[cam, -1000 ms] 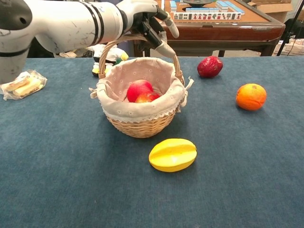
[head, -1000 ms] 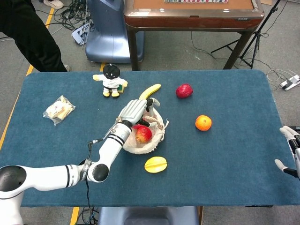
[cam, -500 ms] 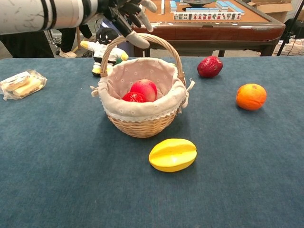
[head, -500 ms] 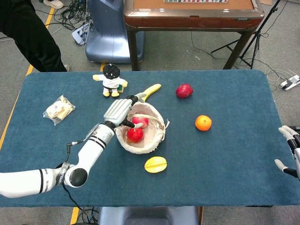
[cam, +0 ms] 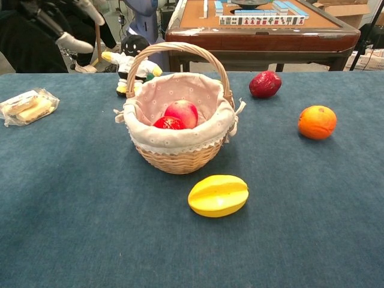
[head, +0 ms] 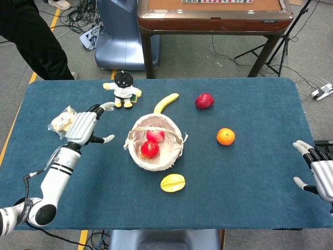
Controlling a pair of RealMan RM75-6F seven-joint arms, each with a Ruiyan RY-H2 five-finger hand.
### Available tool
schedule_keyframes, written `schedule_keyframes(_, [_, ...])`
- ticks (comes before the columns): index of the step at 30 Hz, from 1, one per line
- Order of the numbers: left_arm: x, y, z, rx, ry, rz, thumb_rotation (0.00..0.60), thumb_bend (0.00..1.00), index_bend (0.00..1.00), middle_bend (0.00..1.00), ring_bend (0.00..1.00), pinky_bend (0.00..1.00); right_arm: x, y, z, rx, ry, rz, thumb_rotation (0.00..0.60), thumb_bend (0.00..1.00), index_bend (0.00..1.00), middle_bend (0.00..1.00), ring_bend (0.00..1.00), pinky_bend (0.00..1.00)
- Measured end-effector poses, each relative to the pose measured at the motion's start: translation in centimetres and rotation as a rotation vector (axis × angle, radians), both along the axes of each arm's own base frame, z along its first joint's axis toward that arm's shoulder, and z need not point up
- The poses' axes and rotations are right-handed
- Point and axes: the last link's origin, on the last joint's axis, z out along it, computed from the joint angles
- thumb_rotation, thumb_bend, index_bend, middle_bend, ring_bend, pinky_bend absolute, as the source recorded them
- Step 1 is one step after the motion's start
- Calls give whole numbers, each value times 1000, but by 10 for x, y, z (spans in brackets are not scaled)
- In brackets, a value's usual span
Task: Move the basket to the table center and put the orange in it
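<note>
Now, left hand (head: pixel 83 127): raised above the blue table (head: pixel 250 172) at about 9 o'clock from the basket, well apart from it; fingers spread, holding nothing.
Left arm: white, runs from the lower left corner up to the hand in the head view; the chest view shows only fingertips (cam: pixel 72 43) at its top left.
Right hand (head: pixel 318 167): at the table's right edge, about 4 o'clock from the orange; fingers apart, empty.
Basket (head: pixel 155 144): wicker with a pale cloth liner, standing upright near the table's middle, handle arched over it; two red fruits (cam: pixel 175 115) lie inside.
Orange (head: pixel 226 136): on the cloth at 3 o'clock from the basket, well apart, untouched.
Starfruit (head: pixel 173 183): yellow, just beside the basket at 5 o'clock.
Banana (head: pixel 166 102): at 12 o'clock from the basket, near its rim.
Dark red fruit (head: pixel 204 100): at 1 o'clock from the basket.
Doll (head: pixel 123 89): small figure with a black head, at 11 o'clock.
Snack packet (head: pixel 63 122): clear wrapper, just beside the left hand at 9 o'clock.
Room: a wooden mahjong table (head: pixel 213 13) stands beyond the far edge; cables (head: pixel 86 18) trail over the grey floor.
</note>
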Motion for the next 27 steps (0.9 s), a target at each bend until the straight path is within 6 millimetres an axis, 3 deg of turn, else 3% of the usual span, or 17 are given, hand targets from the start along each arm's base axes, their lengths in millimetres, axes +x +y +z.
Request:
schedule_keyframes(12, [-81, -41, 35, 146, 137, 114, 600, 205, 191, 235, 169, 310, 6, -20, -7, 57, -7, 30, 600, 169, 157, 168, 183, 321])
schedule_keyframes(21, [-112, -79, 48, 195, 226, 117, 600, 205, 191, 235, 169, 291, 13, -50, -30, 167, -26, 30, 600, 157, 140, 168, 183, 321])
schedule_keyframes(27, [-125, -99, 55, 202, 231, 131, 600, 205, 194, 235, 169, 285, 22, -86, -53, 235, -47, 24, 600, 144, 133, 163, 179, 321])
